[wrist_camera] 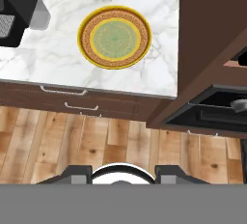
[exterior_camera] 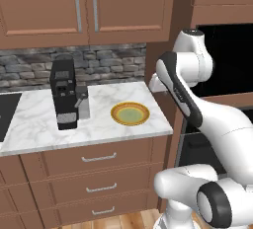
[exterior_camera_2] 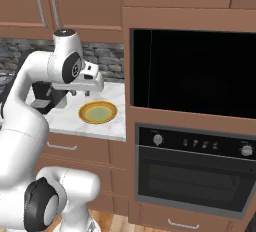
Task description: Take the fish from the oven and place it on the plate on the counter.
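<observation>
My gripper hangs over the floor in front of the counter; the oven lies rightward, door closed; jaw width unclear.

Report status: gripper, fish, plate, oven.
Gripper high above the floor in front of the counter, nothing held. Plate bare. Fish unseen. Oven door shut.

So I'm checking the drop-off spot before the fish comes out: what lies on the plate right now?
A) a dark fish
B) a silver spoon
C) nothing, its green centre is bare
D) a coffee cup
C: the plate sits on the counter with its pale green centre fully uncovered, as the left base view also shows.
</observation>
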